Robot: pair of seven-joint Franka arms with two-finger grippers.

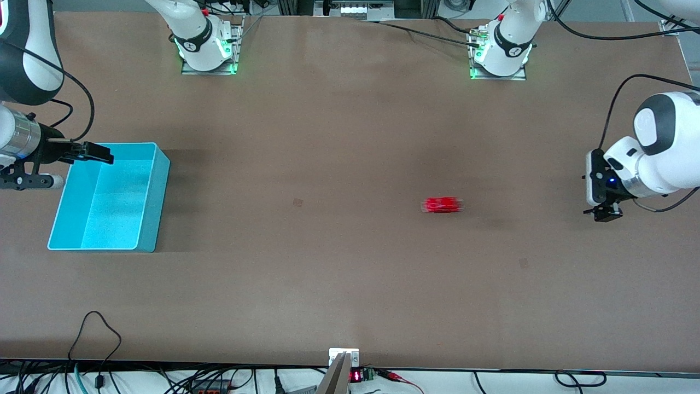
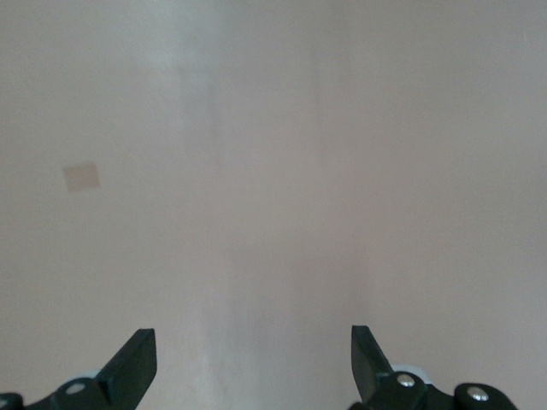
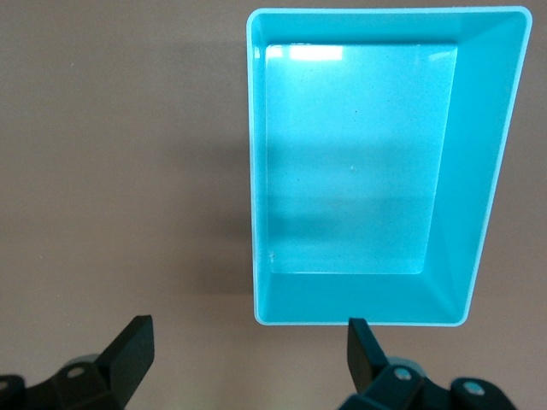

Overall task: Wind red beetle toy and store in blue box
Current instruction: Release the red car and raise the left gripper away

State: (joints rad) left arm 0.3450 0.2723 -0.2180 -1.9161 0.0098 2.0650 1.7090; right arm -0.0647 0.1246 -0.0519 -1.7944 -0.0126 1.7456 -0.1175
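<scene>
the red beetle toy (image 1: 442, 205) sits alone on the brown table (image 1: 339, 273), a little right of centre in the front view, its outline smeared into a blur; nothing touches it. the blue box (image 1: 155, 202) lies at the left-middle of that frame, toward the right arm's end of the table, well apart from the toy, with only its speckled floor showing inside. the left gripper (image 1: 606, 213) hangs at the right edge of the front view, over bare table toward the left arm's end, apart from the toy. in the left wrist view its two dark fingers (image 2: 132, 367) stand wide apart at the bottom of the frame with nothing between them — the left gripper (image 2: 254, 359) looks down on plain tabletop. the right gripper (image 1: 97, 154) is at the upper left corner of the box in the front view, over its rim. in the right wrist view the right gripper (image 3: 248, 354) is spread wide and holds nothing — the blue box (image 3: 474, 205) fills the upper right of that frame.
</scene>
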